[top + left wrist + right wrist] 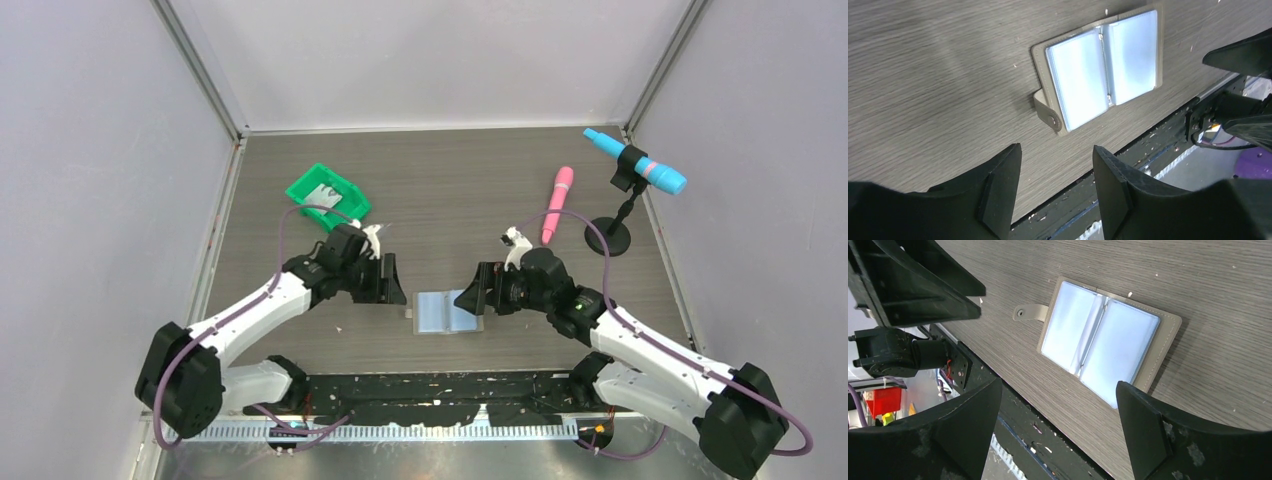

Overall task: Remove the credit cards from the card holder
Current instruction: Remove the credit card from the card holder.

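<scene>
L gripper (1057,152): jaws parted, nothing between them, hanging just above the table (450,180). R gripper (1058,387): jaws spread wide, also empty. From the overhead cam the two face each other low over the near-centre of the table. The card holder (447,311) lies flat and opened out between them, at 3 o'clock from the L fingers and 9 o'clock from the R ones, close to both but touched by neither. Its grey tab (1047,107) sticks out from the 9 o'clock edge, toward the L arm. Both inner pockets show as glossy pale panels w/ glare, so I can't tell whether any credit cards sit inside. Further out, at 11 o'clock from the L gripper and well apart from the holder, is a green bin (303,176) w/ a pale flat piece (325,195) in it, prob. a card already taken out. My read: the step in hand is going back for the next card, if one's left. To do it well, I'd pin one half of the holder down w/ one gripper so it can't slide. The other should come in low at the pocket mouth, pinch only the card's edge, not the sleeve, and draw it out along the pocket, not upward. Main risk: the whole holder lifts or folds shut.
</scene>
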`<state>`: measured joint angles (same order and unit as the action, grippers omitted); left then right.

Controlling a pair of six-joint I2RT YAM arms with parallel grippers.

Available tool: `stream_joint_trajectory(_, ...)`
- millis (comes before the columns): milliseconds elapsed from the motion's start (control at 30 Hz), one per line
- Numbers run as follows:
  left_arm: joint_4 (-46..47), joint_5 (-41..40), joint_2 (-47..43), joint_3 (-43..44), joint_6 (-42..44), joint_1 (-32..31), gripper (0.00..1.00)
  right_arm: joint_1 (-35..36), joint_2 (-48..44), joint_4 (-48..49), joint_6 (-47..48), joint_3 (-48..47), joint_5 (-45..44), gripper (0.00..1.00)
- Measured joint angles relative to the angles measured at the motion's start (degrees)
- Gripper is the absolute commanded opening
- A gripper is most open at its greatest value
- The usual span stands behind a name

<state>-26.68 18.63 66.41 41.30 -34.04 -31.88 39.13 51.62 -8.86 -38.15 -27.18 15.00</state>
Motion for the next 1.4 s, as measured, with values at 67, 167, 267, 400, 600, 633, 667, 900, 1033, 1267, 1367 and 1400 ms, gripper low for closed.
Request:
stream_joint_trajectory(67, 1.6, 0.0, 1.4, -0.7, -0.1, -1.7, 0.58, 0.0, -0.6, -0.3, 0.0, 0.0, -0.4, 0.92)
stream_joint_trajectory(167, 4.3, 0.1, 3.4, -1.9, -0.5, -3.3, 0.58, 0.0, -1.0, -0.7, -0.1, 0.0, -0.9, 0.92)
stream_joint_trajectory(267, 7.0, 1.5, 6.5, -2.6, -1.3, -3.8, 0.56, 0.0, -1.4, -1.4, -0.2, 0.0, -1.3, 0.91)
stream_joint_trajectory(400, 10.1, 3.1, 11.7, -2.7, -1.8, -4.3, 0.52, 0.0, -1.7, -2.2, -0.6, 0.2, -2.0, 0.9)
stream_joint_trajectory(600, 12.3, 3.3, 15.1, -2.7, -1.9, -4.6, 0.42, 0.0, -1.9, -2.7, -1.1, 0.4, -2.5, 0.9)
stream_joint_trajectory(633, 12.7, 3.3, 15.6, -2.7, -1.9, -4.6, 0.39, 0.0, -1.9, -2.8, -1.1, 0.4, -2.5, 0.9)
stream_joint_trajectory(667, 13.1, 3.2, 16.4, -2.7, -1.9, -4.6, 0.36, 0.0, -1.9, -2.8, -1.2, 0.4, -2.5, 0.9)
stream_joint_trajectory(900, 14.2, 3.3, 17.1, -3.5, -2.1, -4.8, 0.04, 0.1, -1.7, -2.6, -1.5, 0.4, -2.5, 0.89)
stream_joint_trajectory(1033, 15.6, 3.8, 16.6, -4.1, -3.2, -5.0, 0.0, 0.6, -1.3, -1.9, -2.2, 0.4, -2.5, 0.89)
stream_joint_trajectory(1267, 16.8, 4.6, 11.2, -5.8, -5.4, -6.8, 0.0, 3.0, 0.6, -0.9, -2.8, 0.4, -3.6, 0.89)
stream_joint_trajectory(1367, 17.4, 4.9, 8.7, -6.5, -6.3, -7.6, 0.0, 5.9, 2.7, -0.3, -2.8, 0.2, -5.5, 0.88)
stream_joint_trajectory(1400, 17.5, 5.0, 8.0, -6.7, -6.5, -7.7, 0.0, 7.1, 3.8, -0.2, -2.9, -0.1, -6.1, 0.88)
